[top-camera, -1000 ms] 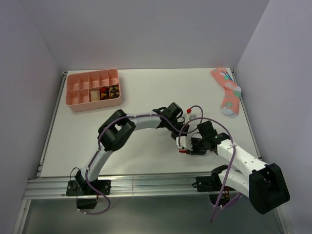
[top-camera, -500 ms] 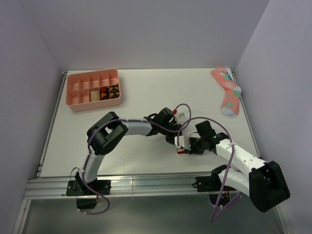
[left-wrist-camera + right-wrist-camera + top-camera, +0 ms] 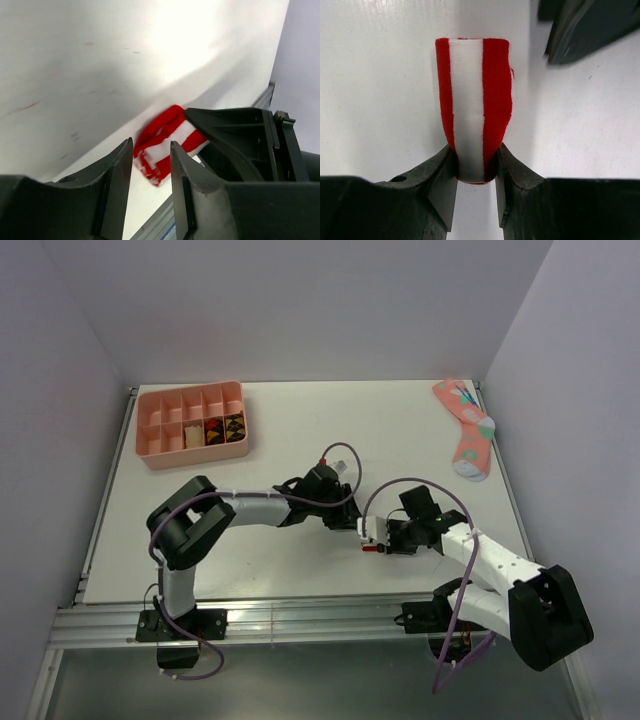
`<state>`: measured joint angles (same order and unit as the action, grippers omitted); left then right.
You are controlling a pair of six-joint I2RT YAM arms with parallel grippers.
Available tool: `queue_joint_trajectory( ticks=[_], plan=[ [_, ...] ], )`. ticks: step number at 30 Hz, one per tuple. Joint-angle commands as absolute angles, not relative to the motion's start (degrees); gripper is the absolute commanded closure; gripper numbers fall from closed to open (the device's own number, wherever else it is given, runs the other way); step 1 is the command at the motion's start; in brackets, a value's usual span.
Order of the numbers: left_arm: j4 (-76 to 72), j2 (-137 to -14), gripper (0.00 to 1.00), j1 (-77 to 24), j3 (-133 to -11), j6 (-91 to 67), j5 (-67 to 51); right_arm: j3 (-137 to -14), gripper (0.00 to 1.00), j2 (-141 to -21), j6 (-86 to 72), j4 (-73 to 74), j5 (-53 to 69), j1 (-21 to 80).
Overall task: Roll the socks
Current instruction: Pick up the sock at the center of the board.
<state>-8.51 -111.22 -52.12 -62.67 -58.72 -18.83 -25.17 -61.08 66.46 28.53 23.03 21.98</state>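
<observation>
right gripper: your right gripper [image 3: 475,167] is clamped on the striped sock [image 3: 472,115], one finger on each side of its near end. the fabric keeps the jaws partway apart.
striped sock: red and white, bundled into a short, thick roll. it lies on the table [image 3: 290,420] near the front edge, about midway across. its near end is pinched. its far end is rounded and free, and it points toward your other gripper.
roll contents: only red and white stripes show on the outside. you cannot tell what is wrapped inside.
left gripper: your left gripper [image 3: 151,152] has its jaws partly open, with a narrow gap and nothing between them. in its wrist view the sock sits just beyond the fingertips, close but apart from them.
arms: your left arm lies low across the table, bent round from its base toward the right. your right arm reaches in from the right, so the two grippers face each other with the sock between them.
pink sock: a pink sock [image 3: 468,432] with a pale pattern lies flat at the far right corner, well apart from both grippers.
tray: a pink divided tray [image 3: 195,457] sits at the far left. a few of its nearer compartments hold small things, too small for you to make out.
</observation>
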Motion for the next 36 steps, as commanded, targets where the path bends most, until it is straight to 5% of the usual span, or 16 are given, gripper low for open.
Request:
queue_joint_trajectory(
  ticks=[1, 11, 16, 36],
  plan=[
    [-10.6, -104.1, 0.59, -51.2, -58.8, -63.9, -10.5, -25.8, 0.89, -62.8, 66.0, 29.7, 20.0, 22.1],
    [-16.6, -91.6, 0.52, -61.9, -41.9, -92.9, 17.4, -31.1, 0.89, -68.8, 63.3, 32.3, 21.7, 22.3],
    [-14.1, -96.1, 0.46, -69.3, -46.5, -102.4, 30.0, -36.5, 0.89, -74.6, 59.6, 34.7, 23.0, 22.9],
    [-20.4, -110.5, 0.44, -72.2, -50.2, -117.4, 35.2, -42.5, 0.89, -83.1, 52.5, 36.0, 22.1, 26.6]
  ],
)
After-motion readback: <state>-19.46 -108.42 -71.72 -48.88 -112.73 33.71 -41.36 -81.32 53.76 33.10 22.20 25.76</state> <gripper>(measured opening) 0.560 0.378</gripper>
